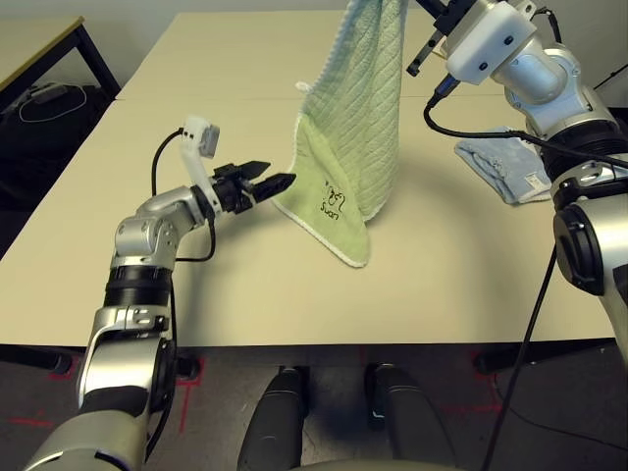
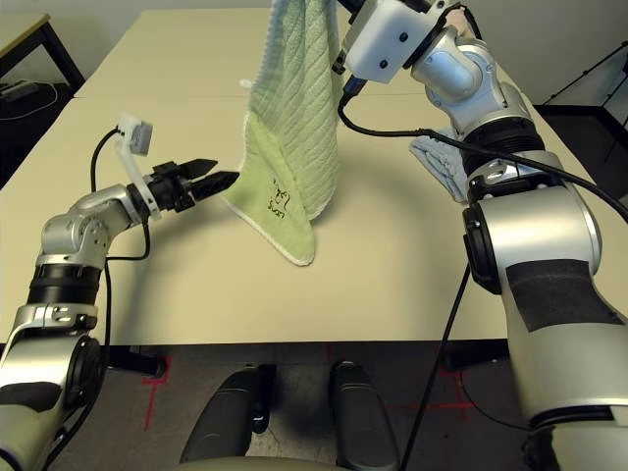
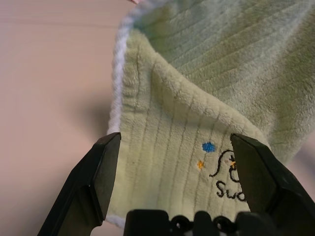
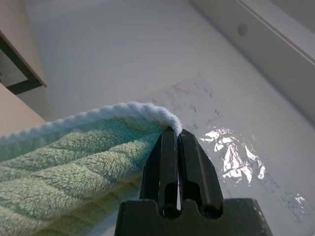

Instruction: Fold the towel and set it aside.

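Hanging from the right claw, the towel is dangling down to the surface, its lowest corner resting on the tabletop. That claw's two black fingers are pressed together on the towel's top corner, right at the white stitched edge, so it is pinching the cloth and holding up its upper part. Beside the towel's lower left edge, the left claw is pointing roughly level at the cloth with its fingers spread wide. In the left wrist view the left-hand white edge of the towel is sitting near one finger and the small swan mark near the other; whether either finger is touching the cloth cannot be told.

By my reading, the step in hand is taking a second hold: one corner is up, and the other claw is lining up on a lower part so the towel can be stretched and doubled over. The next move seems to call for easing the spread fingers a little further onto the hanging edge, then closing firmly on the edging rather than on a loose fold, which could slip free.

To the right of the towel, a light blue cloth is lying crumpled on the surface, well apart from it.
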